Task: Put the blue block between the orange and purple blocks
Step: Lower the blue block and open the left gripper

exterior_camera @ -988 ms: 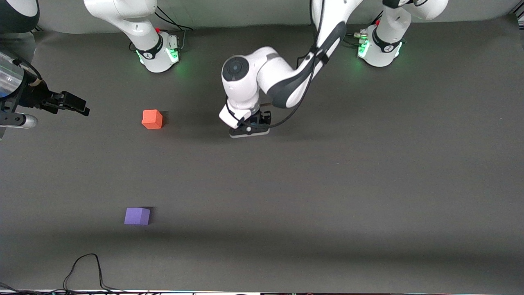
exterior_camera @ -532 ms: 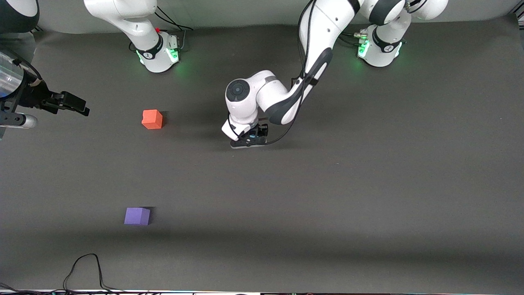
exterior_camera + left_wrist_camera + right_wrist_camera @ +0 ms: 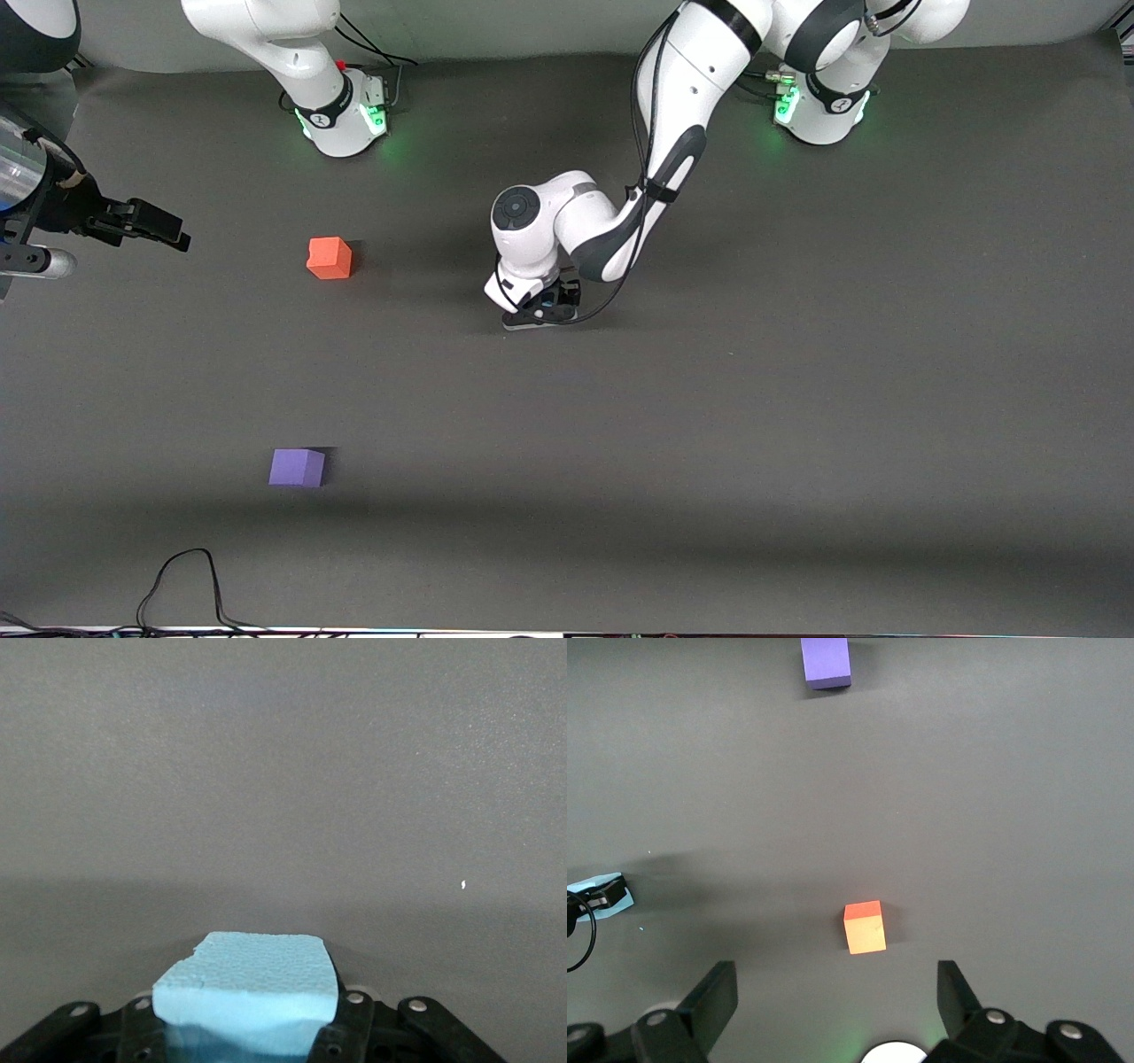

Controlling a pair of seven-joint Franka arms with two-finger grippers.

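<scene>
Left gripper clamped on the blue block; right gripper idle with fingers apart.

The left arm reaches from its base to mid-table, and its gripper holds the blue block above the grey table mat; in the front view only a small patch of blue shows between the fingers. The orange block rests on the mat toward the right arm's end, near the right arm's base. The purple block lies nearer the front camera than the orange block and well apart from it. The right arm waits, its spread fingers over the mat near the orange block. A black cable lies at the mat edge nearest the front camera.
</scene>
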